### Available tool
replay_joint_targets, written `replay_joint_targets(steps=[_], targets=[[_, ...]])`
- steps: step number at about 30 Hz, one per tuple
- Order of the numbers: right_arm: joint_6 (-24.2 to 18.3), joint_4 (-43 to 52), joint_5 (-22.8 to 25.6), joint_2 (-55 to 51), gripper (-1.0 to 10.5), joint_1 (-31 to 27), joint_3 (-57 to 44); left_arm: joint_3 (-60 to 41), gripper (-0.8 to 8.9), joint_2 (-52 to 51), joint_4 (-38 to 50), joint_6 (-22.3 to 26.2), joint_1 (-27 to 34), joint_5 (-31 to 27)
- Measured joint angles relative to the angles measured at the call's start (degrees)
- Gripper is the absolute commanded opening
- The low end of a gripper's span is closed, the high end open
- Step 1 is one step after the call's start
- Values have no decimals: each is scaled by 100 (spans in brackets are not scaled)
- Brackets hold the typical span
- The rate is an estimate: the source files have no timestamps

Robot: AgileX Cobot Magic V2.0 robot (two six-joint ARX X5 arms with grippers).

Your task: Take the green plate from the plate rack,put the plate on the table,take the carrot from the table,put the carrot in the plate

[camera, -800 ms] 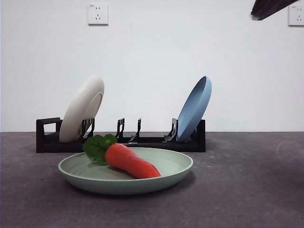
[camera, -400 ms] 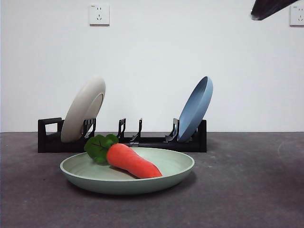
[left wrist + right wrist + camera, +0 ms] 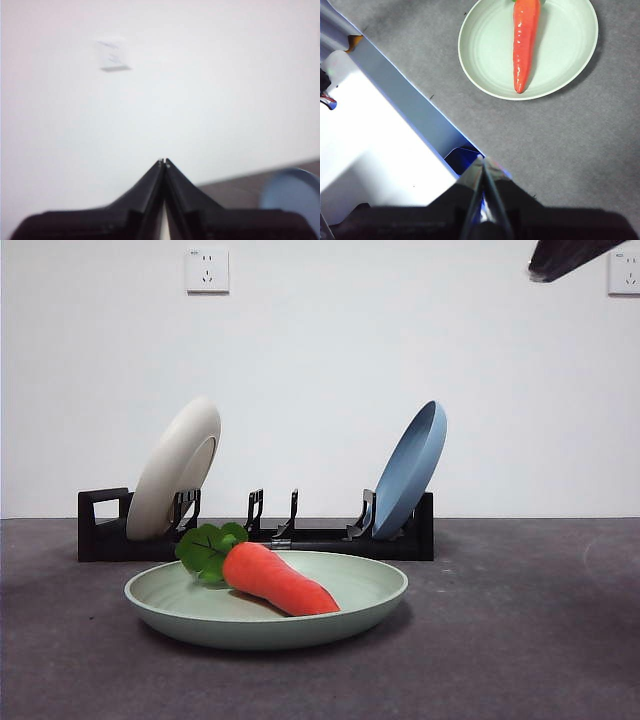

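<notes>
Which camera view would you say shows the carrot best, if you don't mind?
The right wrist view: from above, the carrot shows nearly full length on the green plate, only its leaves cropped. The front view shows it foreshortened, leaves included. The left wrist view misses it.

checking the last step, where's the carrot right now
The carrot lies in the green plate on the table, just in front of the plate rack; the right wrist view also shows it there.

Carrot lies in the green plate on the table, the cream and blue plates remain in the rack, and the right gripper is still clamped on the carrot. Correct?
No. The front and right wrist views show the carrot lying free in the green plate; the right gripper is shut, empty and apart.
</notes>
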Motion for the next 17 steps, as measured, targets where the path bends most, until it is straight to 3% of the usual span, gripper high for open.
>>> replay_joint_targets(steps=[3, 8, 17], targets=[[0, 0, -2, 0, 1, 0, 0, -1005, -3, -518, 570, 0, 208, -13], [0, 0, -2, 0, 1, 0, 0, -2474, -3, -1276, 719, -79, 374, -105], [0, 0, -2, 0, 1, 0, 0, -3812, -3, -2085, 804, -199, 439, -271]])
